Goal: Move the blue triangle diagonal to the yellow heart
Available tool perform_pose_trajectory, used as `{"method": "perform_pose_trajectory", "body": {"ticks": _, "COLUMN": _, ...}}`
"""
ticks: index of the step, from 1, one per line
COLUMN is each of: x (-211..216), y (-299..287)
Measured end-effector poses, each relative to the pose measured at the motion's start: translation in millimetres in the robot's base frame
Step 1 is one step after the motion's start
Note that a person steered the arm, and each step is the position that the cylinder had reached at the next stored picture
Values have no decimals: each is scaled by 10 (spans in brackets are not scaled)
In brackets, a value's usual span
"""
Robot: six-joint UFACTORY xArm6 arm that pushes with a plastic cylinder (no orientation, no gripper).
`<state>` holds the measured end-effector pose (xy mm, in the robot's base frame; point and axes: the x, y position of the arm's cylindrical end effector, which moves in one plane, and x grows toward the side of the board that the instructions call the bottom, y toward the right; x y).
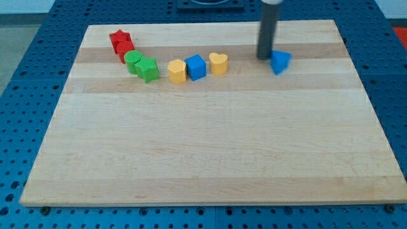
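The blue triangle [280, 62] lies on the wooden board [210, 146] at the view's upper right. My tip [264, 57] stands just at its left side, touching or nearly touching it. The yellow heart [218, 63] lies further to the view's left, about a hundred pixels from the triangle, at the same height on the board. The rod comes down from the view's top edge.
A blue cube [196, 67] sits next to the heart on its left, then a yellow block [177, 71]. Further left are a green star [147, 69], a green round block [133, 61] and two red blocks [121, 42]. Blue pegboard surrounds the board.
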<state>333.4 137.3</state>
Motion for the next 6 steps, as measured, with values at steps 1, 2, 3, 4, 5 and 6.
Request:
{"method": "perform_pose_trajectory", "body": {"ticks": 1, "x": 449, "y": 363}}
{"method": "perform_pose_trajectory", "body": {"ticks": 2, "x": 301, "y": 330}}
{"method": "perform_pose_trajectory", "body": {"ticks": 3, "x": -56, "y": 354}}
{"method": "perform_pose_trajectory", "body": {"ticks": 4, "x": 14, "y": 740}}
{"method": "perform_pose_trajectory", "body": {"ticks": 5, "x": 724, "y": 837}}
{"method": "perform_pose_trajectory", "body": {"ticks": 6, "x": 1304, "y": 837}}
